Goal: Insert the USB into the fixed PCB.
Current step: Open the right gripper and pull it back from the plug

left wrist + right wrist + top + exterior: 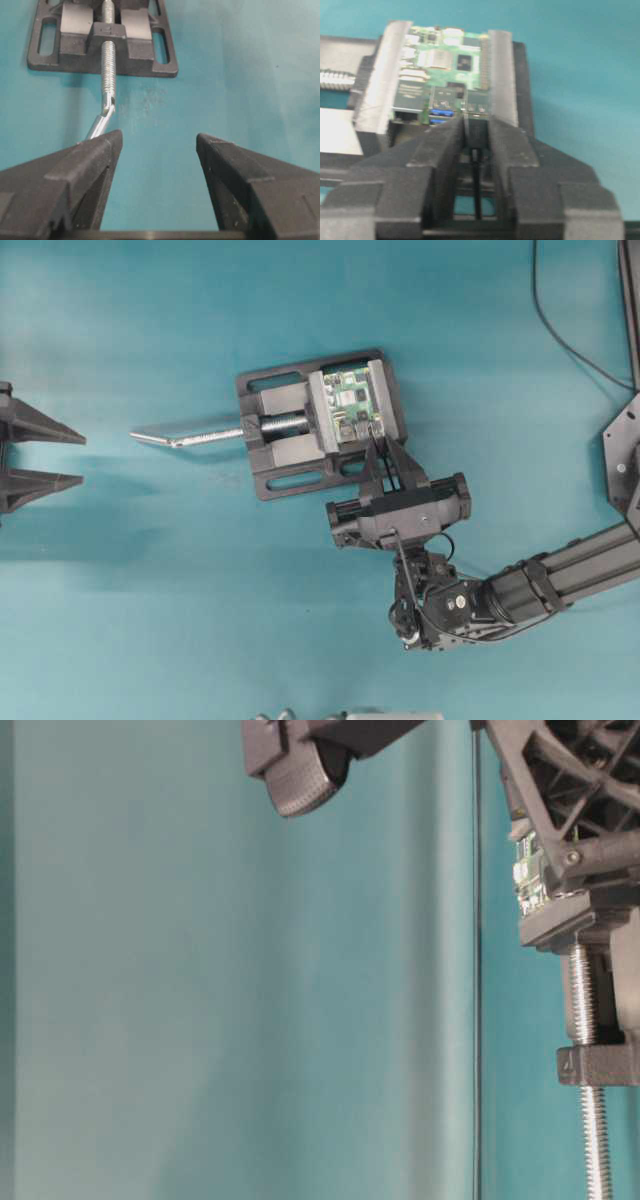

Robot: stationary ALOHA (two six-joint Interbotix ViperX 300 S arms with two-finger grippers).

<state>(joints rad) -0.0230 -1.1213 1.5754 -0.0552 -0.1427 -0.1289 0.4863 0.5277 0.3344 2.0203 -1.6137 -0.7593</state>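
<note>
1. Nearest in the right wrist view, the right gripper [476, 137] is narrowed on the USB [476, 134], a small dark rectangular plug pinched between its black fingers, with a thin dark grey cable [477, 190] trailing back between them.
2. Just beyond the plug's tip is the fixed PCB [445, 60], a small green rectangular circuit board with silver metal connector boxes and black chips. The plug's front sits right at the mouth of a silver port [477, 106] on the board's near edge; the picture is blurred, so I cannot tell whether it has entered.
3. Judging from this, pickup and alignment are done; what is left is seating the plug fully and letting go.
4. The board sits between two grey clamp jaws on a black slotted vise base [270, 480], whose silver screw rod [190, 435] runs away towards the left.
5. Nothing lies between plug and port; the neighbouring blue-tongued port [442, 112] is just beside, so a sideways slip is the risk.
6. Farthest off, the left gripper [159, 145] is spread wide and empty, well apart from the vise.
</note>
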